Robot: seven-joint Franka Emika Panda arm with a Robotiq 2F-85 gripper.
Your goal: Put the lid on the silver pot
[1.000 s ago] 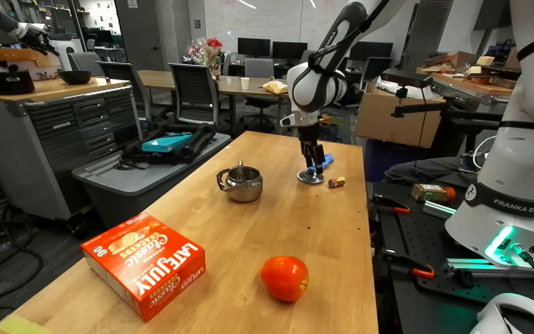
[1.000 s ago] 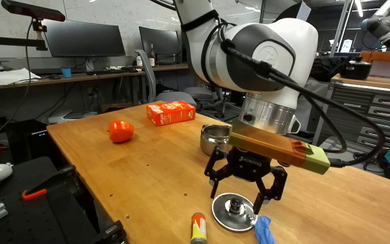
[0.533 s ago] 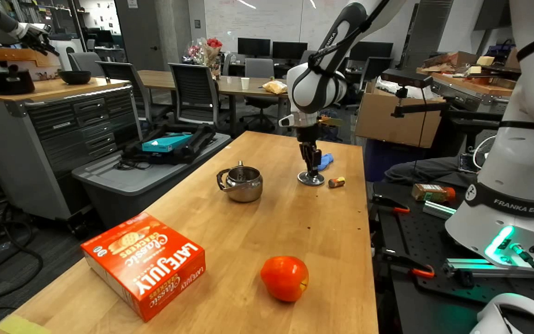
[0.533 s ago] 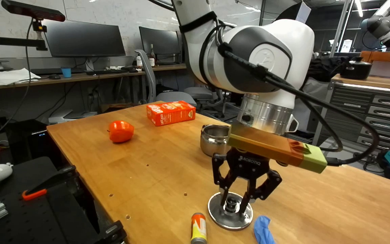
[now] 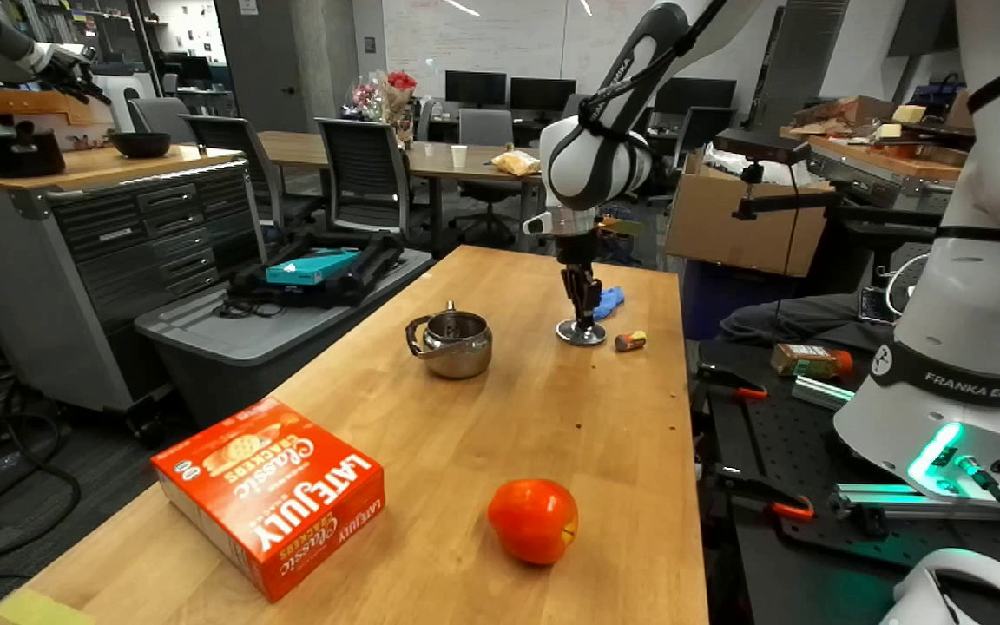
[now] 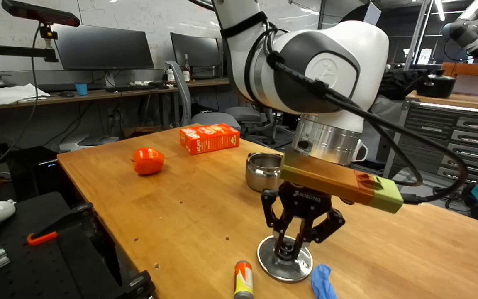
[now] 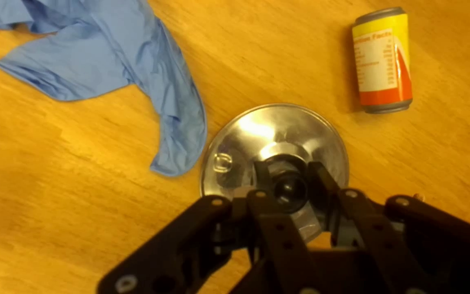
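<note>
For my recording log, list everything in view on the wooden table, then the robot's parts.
lid: 1, silver, near the wrist view's middle
can: 1, yellow and orange, lying near lid
glove: 1, blue, crumpled beside lid
pot: 1, silver, apart from lid
box: 1, red-orange, farther from lid than pot
tomato: 1, red-orange, near box
strip: 1, yellow, bottom left of an exterior view
gripper: 1, black, over lid, apparently gripping
arm: 1, white and grey, above gripper
</note>
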